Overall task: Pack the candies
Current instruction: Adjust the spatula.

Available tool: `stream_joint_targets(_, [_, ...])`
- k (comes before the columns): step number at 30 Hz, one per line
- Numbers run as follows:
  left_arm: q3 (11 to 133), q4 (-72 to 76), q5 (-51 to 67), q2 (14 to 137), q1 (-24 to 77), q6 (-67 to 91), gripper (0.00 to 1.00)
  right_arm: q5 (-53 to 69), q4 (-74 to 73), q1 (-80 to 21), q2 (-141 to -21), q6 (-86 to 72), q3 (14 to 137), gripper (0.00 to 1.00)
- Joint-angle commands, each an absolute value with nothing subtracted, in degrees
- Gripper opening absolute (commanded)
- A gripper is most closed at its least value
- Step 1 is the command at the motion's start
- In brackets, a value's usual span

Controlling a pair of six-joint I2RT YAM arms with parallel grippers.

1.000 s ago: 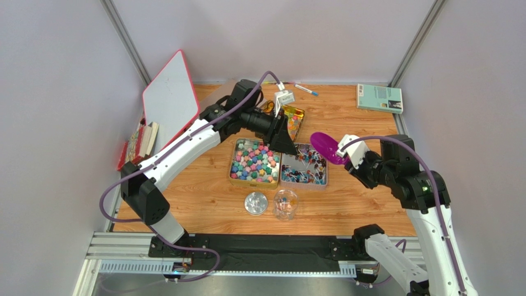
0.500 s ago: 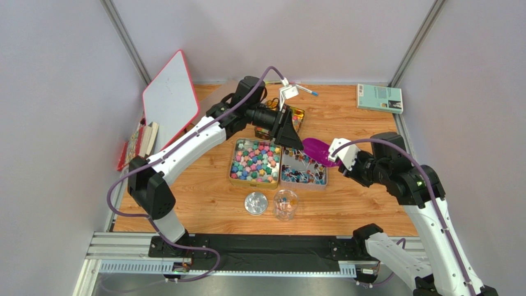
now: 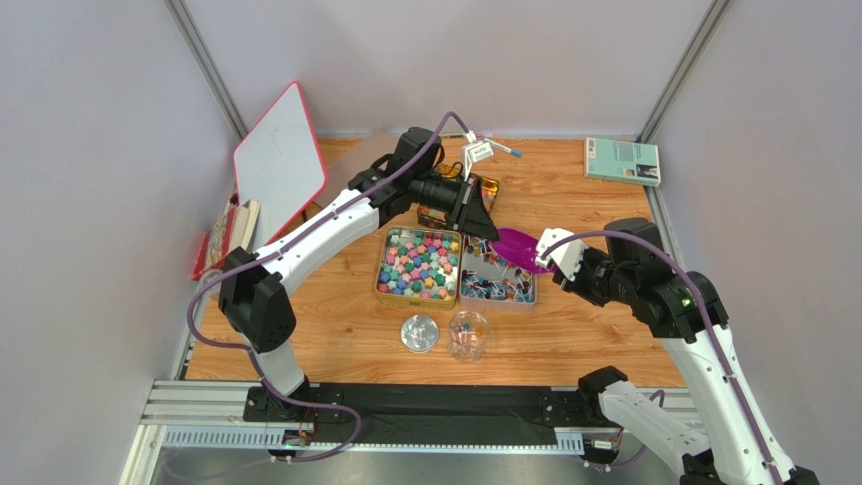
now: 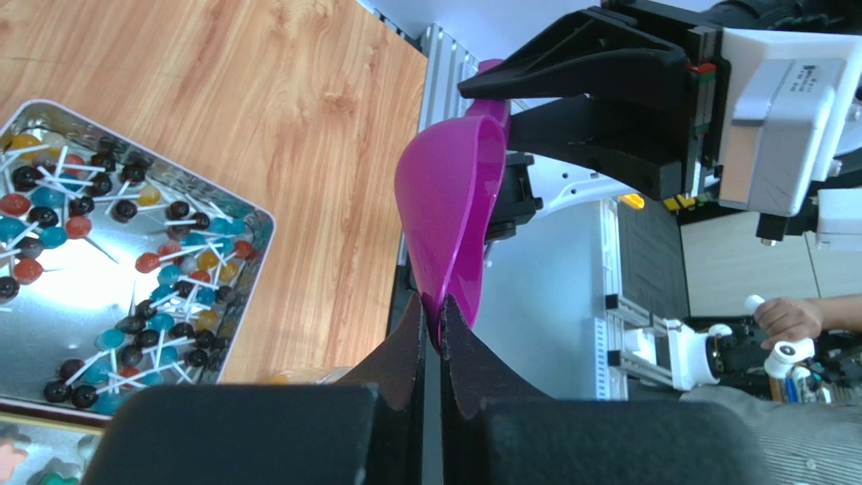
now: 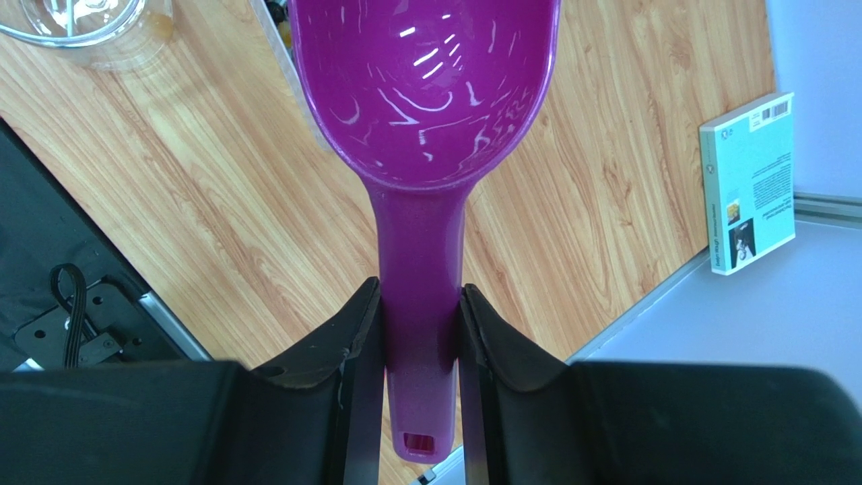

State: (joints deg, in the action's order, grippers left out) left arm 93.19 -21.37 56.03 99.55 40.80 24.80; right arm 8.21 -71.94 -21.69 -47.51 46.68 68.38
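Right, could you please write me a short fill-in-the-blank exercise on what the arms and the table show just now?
1. The left jaws and the right jaws are both closed on the purple ____.
2. The right jaws hold it by its ____.
3. The pastel candies fill the tin on the robot's ____ of the lollipop tin.
4. The book lies at the far ____ corner of the table.
Missing words: scoop; handle; left; right.
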Motion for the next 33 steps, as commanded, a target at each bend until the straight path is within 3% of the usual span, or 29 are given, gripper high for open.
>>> stream_joint_targets(1, [95.01,-18.72,59.14,99.05,40.61,24.26,0.00,8.00,-68.03,-22.06,-45.71,46.06,67.94,0.20])
stream_joint_targets(7, [90.62,-19.16,66.60,98.09,38.06,20.13,0.00,8.69,-62.51,-21.89,-35.09,38.24,66.90,1.00])
stream_joint_targets(12, [88.16,-19.34,76.36,99.66,35.78,17.75,0.00,15.20,-55.46,-21.97,-21.99,33.23,62.67,0.97])
stream_joint_targets(22, [87.71,-16.96,78.31,100.81,35.42,20.30,0.00,26.01,-56.51,-22.06,-23.81,35.58,61.87,0.77])
stream_joint_targets(33, [88.07,-12.84,78.05,102.48,35.25,24.34,0.00,33.22,-56.78,-22.06,-23.04,36.12,62.24,0.72])
